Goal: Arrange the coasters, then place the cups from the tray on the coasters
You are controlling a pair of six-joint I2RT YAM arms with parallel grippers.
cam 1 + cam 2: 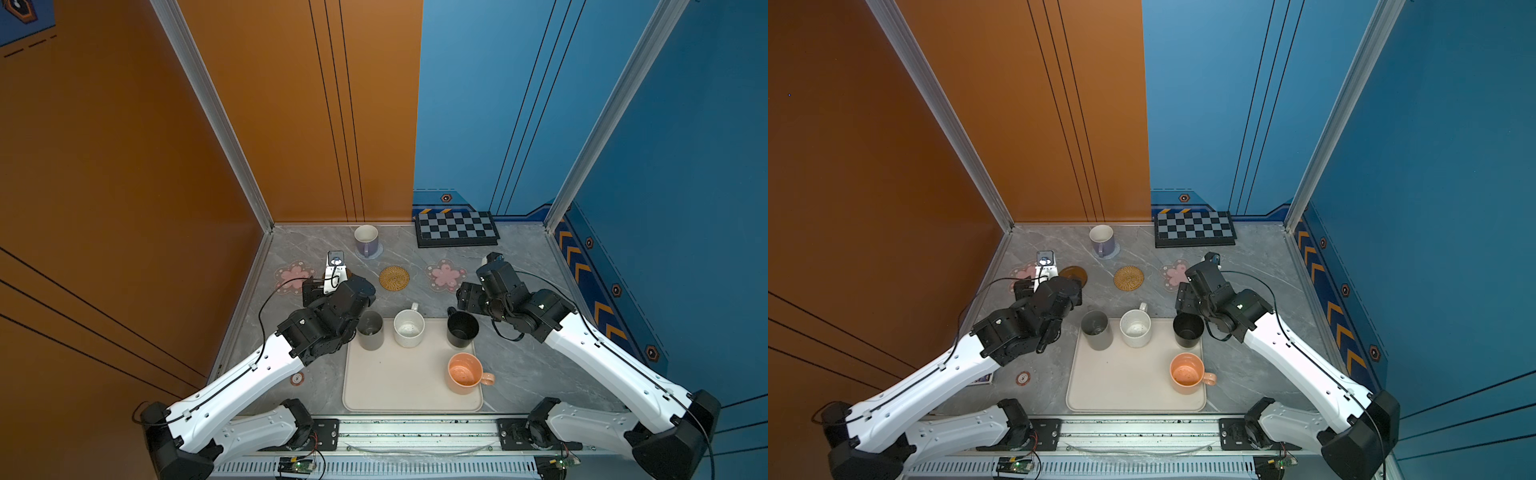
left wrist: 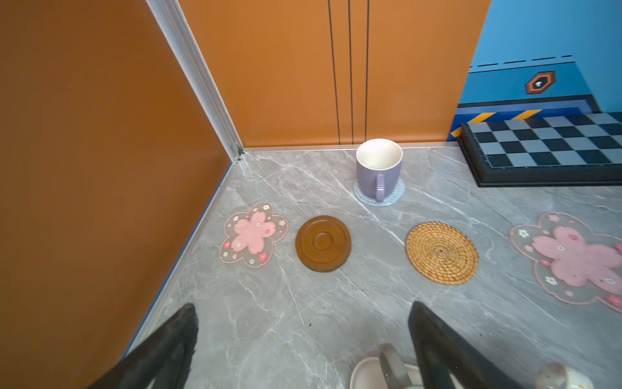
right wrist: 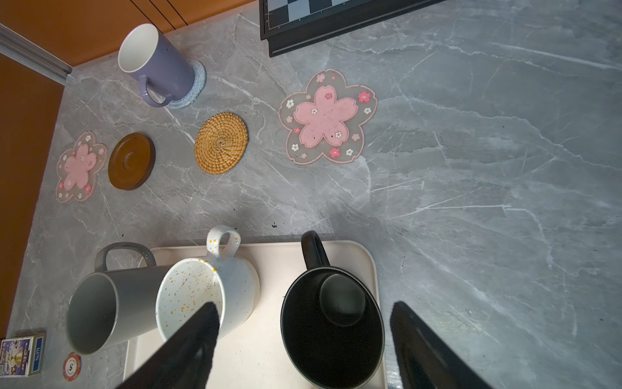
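A grey marbled surface (image 1: 519, 374) is carrying a cream tray (image 1: 399, 386) in front and a chequered board (image 1: 457, 228) at the back. Between them, a flower mat (image 2: 254, 234), brown disc (image 2: 323, 244), woven round (image 1: 394, 277) and second flower mat (image 1: 445, 275) are lying in a row. A knitted mat (image 2: 397, 194) is sitting behind the row, and a chip (image 1: 297, 378) and card box (image 3: 22, 353) are lying front-left.

Ahead of my left gripper (image 2: 303, 305) the table (image 2: 336, 320) is bare up to a row: flower mat (image 2: 254, 234), brown disc (image 2: 323, 243), rattan (image 2: 441, 252), flower mat (image 2: 572, 256), all flat and uncovered. Behind them the lavender mug (image 2: 378, 171) stands on the knitted coaster (image 2: 397, 195). The black mug (image 3: 331, 323) stands just below my right gripper's (image 3: 304, 304) spread jaws, with the white mug (image 3: 205, 293) near beside it.
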